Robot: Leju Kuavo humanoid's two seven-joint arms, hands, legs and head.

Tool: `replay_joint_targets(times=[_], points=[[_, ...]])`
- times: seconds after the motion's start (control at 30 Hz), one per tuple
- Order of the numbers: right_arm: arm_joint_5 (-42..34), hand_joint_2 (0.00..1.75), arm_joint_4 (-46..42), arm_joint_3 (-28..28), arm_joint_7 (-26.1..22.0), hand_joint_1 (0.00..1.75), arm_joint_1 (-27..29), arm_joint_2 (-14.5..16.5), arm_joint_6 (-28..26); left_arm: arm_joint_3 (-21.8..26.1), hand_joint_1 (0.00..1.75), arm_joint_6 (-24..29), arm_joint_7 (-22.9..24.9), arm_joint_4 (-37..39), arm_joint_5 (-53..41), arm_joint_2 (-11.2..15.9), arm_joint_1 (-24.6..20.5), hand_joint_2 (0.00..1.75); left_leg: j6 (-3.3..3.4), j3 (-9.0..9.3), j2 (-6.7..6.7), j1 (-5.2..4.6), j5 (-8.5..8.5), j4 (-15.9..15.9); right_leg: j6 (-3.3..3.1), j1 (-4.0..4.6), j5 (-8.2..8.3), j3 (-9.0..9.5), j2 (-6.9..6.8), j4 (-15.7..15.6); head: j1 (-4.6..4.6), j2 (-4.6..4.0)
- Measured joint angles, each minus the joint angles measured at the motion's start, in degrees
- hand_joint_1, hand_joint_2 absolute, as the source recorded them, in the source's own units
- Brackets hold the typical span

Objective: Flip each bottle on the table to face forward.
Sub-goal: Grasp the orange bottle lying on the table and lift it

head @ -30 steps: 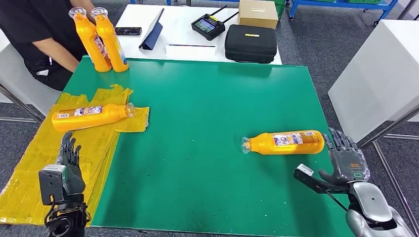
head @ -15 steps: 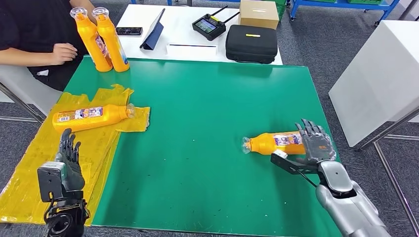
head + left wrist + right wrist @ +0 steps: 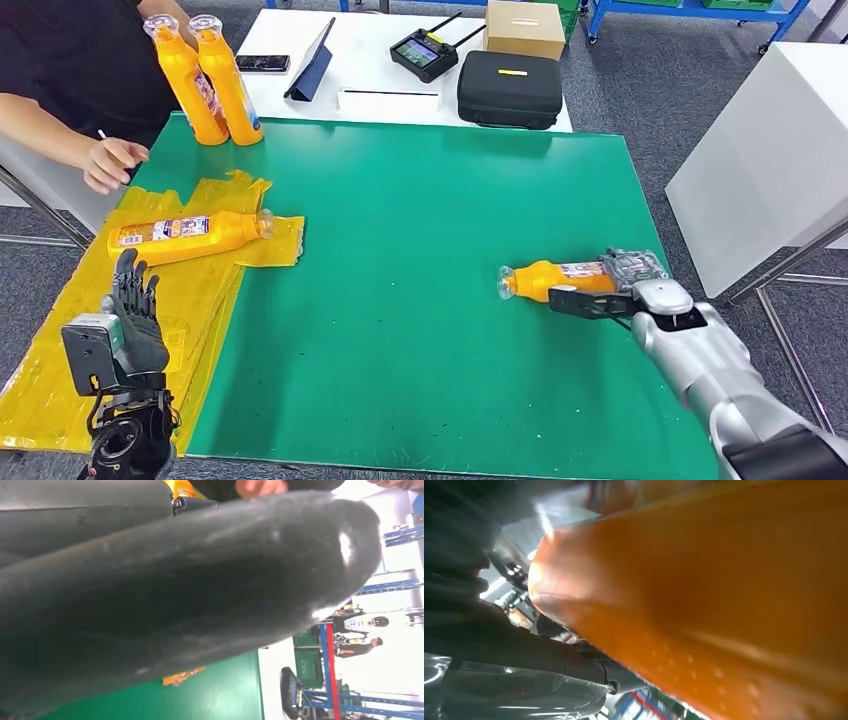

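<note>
- Right hand: reaching in from the desk's near right corner, silver forearm angling up toward the right edge; the fingers are wrapping the base end of a lying bottle and holding it. In the right wrist view the orange body is pressing close against the hand.
- Left hand: standing upright over the near left corner, palm side turned away, fingers pointing up, slightly apart and holding nothing.
- Orange bottles, four counted:
  - one lying near the right edge of the green desk, clear cap pointing left, in the right hand;
  - one lying bottle on the plastic near the left edge, cap pointing right;
  - two upright bottles touching side by side at the far left corner.
- Yellow plastic sheet, one: spreading along the left edge down to the near corner.
- Person's hand, one: resting just off the left edge, beside the sheet.
- White table behind the far edge, carrying one black case, one cardboard box, one controller.
</note>
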Motion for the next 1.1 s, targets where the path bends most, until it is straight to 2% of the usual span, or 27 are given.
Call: replay_joint_targets(times=[0.1,0.33,0.47,0.6,0.7,0.87,0.97,1.1], points=[[-0.7,1.75,2.5,0.8,-0.6,1.75,-2.6,0.0,4.5,0.0,0.00,0.3,-0.1,0.0,0.3,0.0,0.0,0.00,0.01,0.01,-0.06,0.00,0.00,0.0,0.00,-0.01,0.00,0.02,-0.03,0.0,0.00,0.00],[-2.9,1.75,5.5,1.7,-2.8,1.75,-5.7,0.0,9.8,-0.1,0.00,0.7,-0.1,0.0,0.5,0.0,0.2,0.00,0.06,0.01,-0.14,0.00,0.05,0.0,0.01,0.00,0.01,0.06,-0.11,0.0,-0.02,0.00],[-10.5,1.75,6.4,0.9,-7.3,1.75,-6.5,0.1,10.9,-0.2,0.00,0.6,-0.1,0.0,0.5,0.0,0.3,0.00,0.06,0.00,-0.14,0.00,0.05,0.0,0.02,0.01,0.02,0.09,-0.10,0.0,0.00,0.00],[-26.0,1.75,5.8,-3.8,-18.7,1.75,-4.8,2.0,10.8,-0.2,0.00,-0.8,0.3,-0.8,0.4,0.0,1.0,1.75,0.06,0.00,0.03,0.01,0.05,0.0,0.04,0.04,0.07,0.04,0.04,0.0,-0.01,0.00],[-37.7,1.75,1.6,-6.2,-24.0,1.75,-1.3,5.2,10.8,-0.4,0.00,-3.2,1.1,-2.7,1.7,0.0,1.9,1.75,0.05,-0.01,0.09,0.06,0.05,0.0,0.03,0.08,0.07,-0.03,0.09,0.0,-0.04,0.00],[-49.3,1.75,-8.0,-5.0,-22.1,1.75,4.0,8.5,8.9,-0.8,0.00,-5.2,1.5,-5.1,3.4,0.0,3.0,1.75,0.01,-0.19,-0.18,0.11,0.11,0.0,0.02,0.10,0.01,-0.09,-0.22,0.1,-0.04,0.00],[-53.1,1.75,-16.5,-2.8,-21.6,1.75,8.2,10.2,4.4,-1.6,0.00,-8.1,1.5,-6.3,5.6,0.0,3.2,1.75,0.01,-0.26,-0.19,0.10,0.11,0.0,0.01,0.08,0.02,-0.12,-0.23,0.1,0.02,0.00],[-55.1,1.75,-29.6,2.0,-16.7,1.75,15.5,14.3,-2.0,-4.6,0.00,-10.5,1.7,-8.9,6.9,-0.1,3.1,1.75,0.00,-0.28,-0.13,0.08,0.09,0.0,0.01,0.07,0.02,-0.27,-0.14,0.0,-0.05,0.00]])
